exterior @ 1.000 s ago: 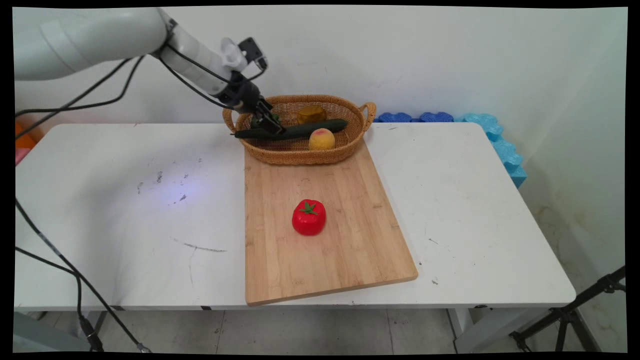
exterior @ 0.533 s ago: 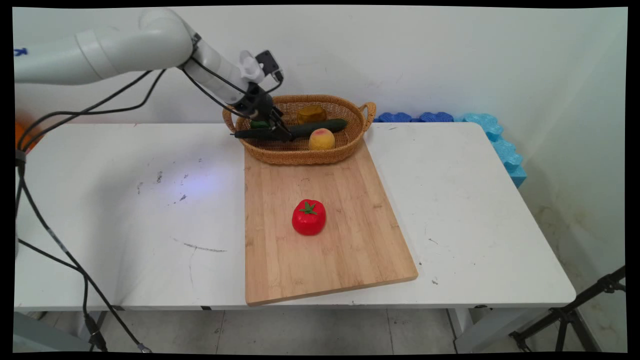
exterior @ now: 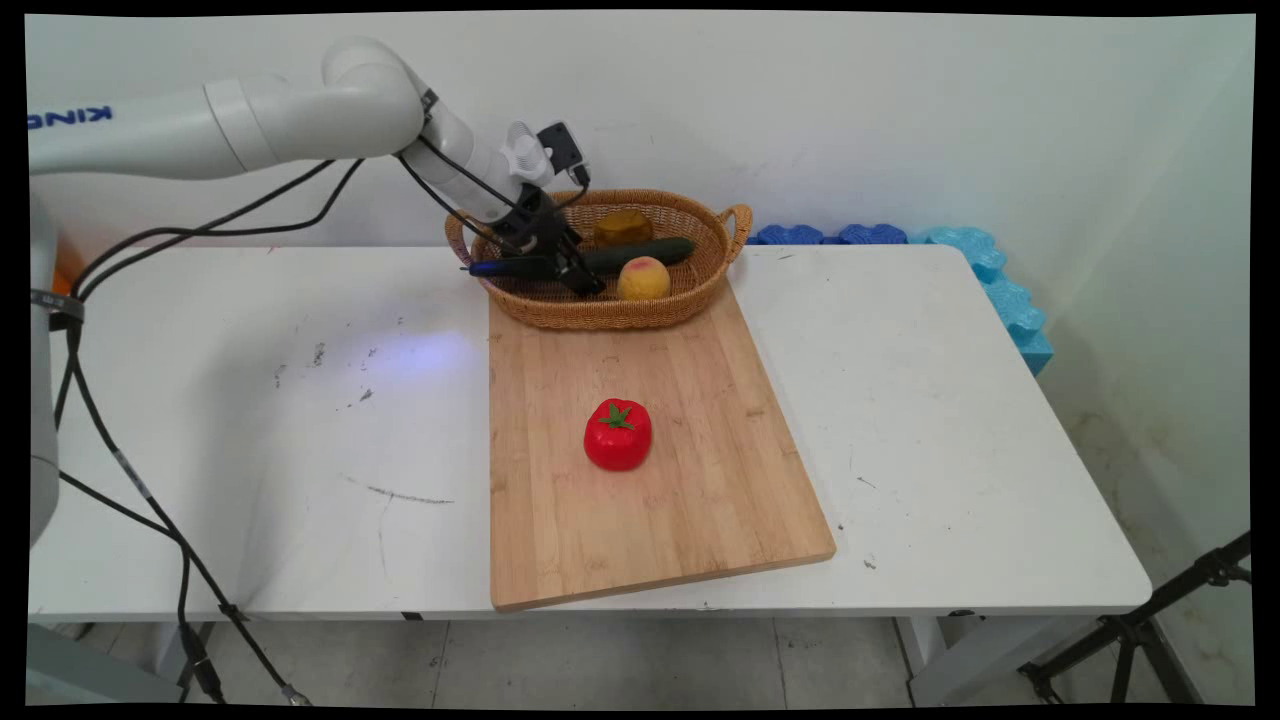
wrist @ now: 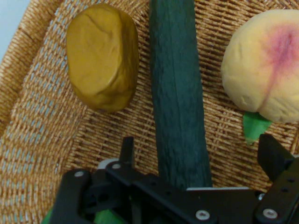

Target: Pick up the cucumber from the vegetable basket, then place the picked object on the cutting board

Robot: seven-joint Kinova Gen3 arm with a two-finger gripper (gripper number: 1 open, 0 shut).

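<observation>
My gripper (exterior: 578, 276) hangs low inside the wicker basket (exterior: 600, 312) at the table's back. It is open, and its fingers straddle a dark green cucumber (exterior: 640, 254) that lies lengthwise across the basket. In the hand view the gripper (wrist: 201, 156) has the cucumber (wrist: 177, 93) running up between its fingers, with gaps on both sides. A yellow-brown potato (wrist: 103, 56) lies to the cucumber's left and a peach (wrist: 266, 65) with a green leaf to its right, on the basket (wrist: 42, 154) weave. The main view shows the same potato (exterior: 623, 227) and peach (exterior: 643, 278).
A wooden cutting board (exterior: 700, 490) lies in front of the basket, with a red tomato (exterior: 617, 433) near its middle. Blue foam pieces (exterior: 1000, 290) line the table's back right edge. Black cables hang from the arm on the left.
The arm has swung right and the gripper has moved along the cucumber, from the basket's left rim deeper into the basket and closer to the peach.
</observation>
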